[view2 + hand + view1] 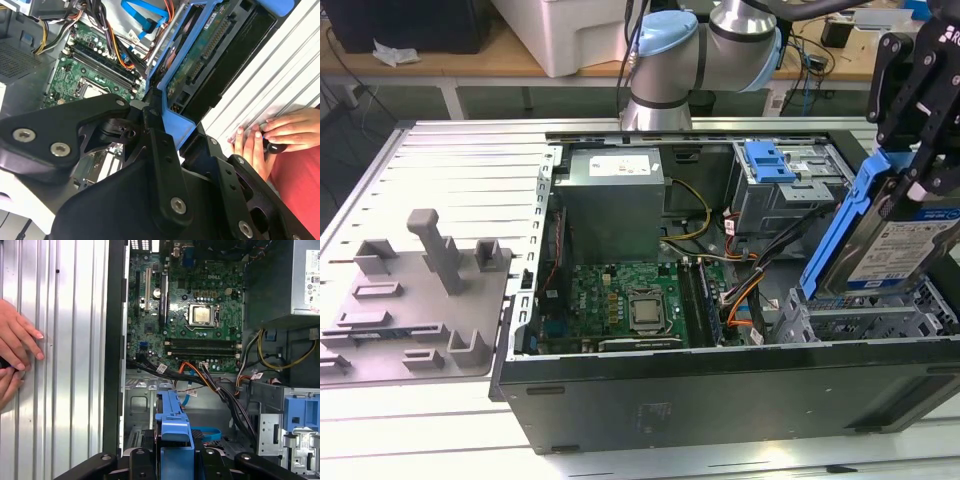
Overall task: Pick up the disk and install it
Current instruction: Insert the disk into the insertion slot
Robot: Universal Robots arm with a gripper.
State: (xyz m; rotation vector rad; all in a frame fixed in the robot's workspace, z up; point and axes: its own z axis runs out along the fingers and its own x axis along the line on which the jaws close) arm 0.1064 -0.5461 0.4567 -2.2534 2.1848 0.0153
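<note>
Black claw (912,185) clamped on disk (892,250), disk tilted, apparently just above computer case (720,395)

The disk (892,252) is silver metal with a paper label, framed in smooth blue plastic.

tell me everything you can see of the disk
The disk is a flat silver drive with a white-and-blue label, framed by a blue plastic bracket. The second wrist view shows a green circuit board on its other face. It hangs steeply tilted over the open case, at the exterior view's right, clamped by the gripper.
</note>
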